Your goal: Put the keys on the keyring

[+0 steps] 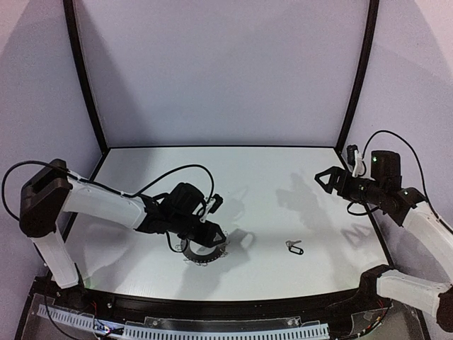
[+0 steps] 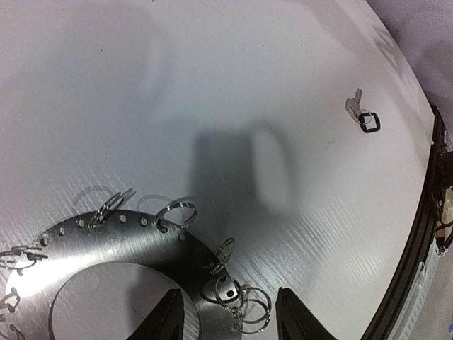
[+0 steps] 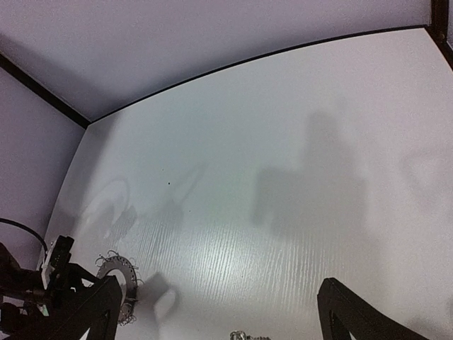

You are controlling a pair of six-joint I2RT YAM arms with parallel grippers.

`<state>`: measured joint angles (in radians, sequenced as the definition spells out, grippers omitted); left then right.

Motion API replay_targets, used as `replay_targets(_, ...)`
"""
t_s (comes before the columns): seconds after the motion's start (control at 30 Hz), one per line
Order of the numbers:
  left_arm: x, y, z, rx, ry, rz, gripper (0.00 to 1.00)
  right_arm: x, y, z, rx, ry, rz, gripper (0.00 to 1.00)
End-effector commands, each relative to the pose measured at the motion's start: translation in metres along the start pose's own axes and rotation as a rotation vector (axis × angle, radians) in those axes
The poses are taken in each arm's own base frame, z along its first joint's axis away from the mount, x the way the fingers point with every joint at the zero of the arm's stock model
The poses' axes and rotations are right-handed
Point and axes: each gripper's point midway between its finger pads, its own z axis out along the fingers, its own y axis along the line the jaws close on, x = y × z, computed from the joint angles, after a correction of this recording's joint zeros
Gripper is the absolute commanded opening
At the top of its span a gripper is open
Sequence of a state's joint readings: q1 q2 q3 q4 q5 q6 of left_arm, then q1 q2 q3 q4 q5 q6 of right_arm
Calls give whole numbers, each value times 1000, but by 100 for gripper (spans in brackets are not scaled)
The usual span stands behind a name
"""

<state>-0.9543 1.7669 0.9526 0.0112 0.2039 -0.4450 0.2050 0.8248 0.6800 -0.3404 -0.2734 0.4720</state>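
The keyring (image 1: 203,256) lies flat on the white table, left of centre; it is a dark-grey doughnut fringed with wire loops. My left gripper (image 1: 211,237) is open and low over its right rim. In the left wrist view its fingers (image 2: 166,319) straddle the ring's rim (image 2: 127,237) and a cluster of loops (image 2: 244,301), holding nothing. The key (image 1: 294,247), small and silver with a black loop, lies alone to the right; it also shows in the left wrist view (image 2: 362,115). My right gripper (image 1: 323,180) is open and empty, raised above the table's right side, well behind the key.
Black frame posts and purple walls bound the table (image 1: 233,177) at the back and sides. In the right wrist view the keyring (image 3: 117,273) and left arm (image 3: 28,297) sit at lower left, and the key (image 3: 248,335) peeks in at the bottom edge.
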Motion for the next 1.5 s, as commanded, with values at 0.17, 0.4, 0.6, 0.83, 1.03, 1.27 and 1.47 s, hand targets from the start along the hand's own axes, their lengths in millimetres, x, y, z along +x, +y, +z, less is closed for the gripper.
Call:
replay_targets(0.17, -15, -7, 13, 16, -35, 26, 35, 6, 3, -6, -19, -1, -15, 98)
replay_targets(0.4, -7, -4, 16, 10, -8, 40, 32, 6, 3, -9, -18, -12, -11, 98)
replay_targets(0.6, -5, -1, 21, 4, 0, 53, 32, 5, 3, -8, -21, -12, -7, 98)
replay_targets(0.83, 0, 0, 24, 4, 12, 66, 32, 6, 3, -9, -22, -12, -6, 98)
replay_targets(1.03, 4, -7, 30, 33, 38, 104, 30, 6, 4, -8, -24, -8, -5, 98)
replay_targets(1.27, 5, -6, 35, 25, 37, 116, 24, 7, 2, -10, -17, -10, -3, 98)
replay_targets(1.47, 10, -3, 36, 20, 48, 119, 23, 5, 4, -13, -18, -21, -11, 98)
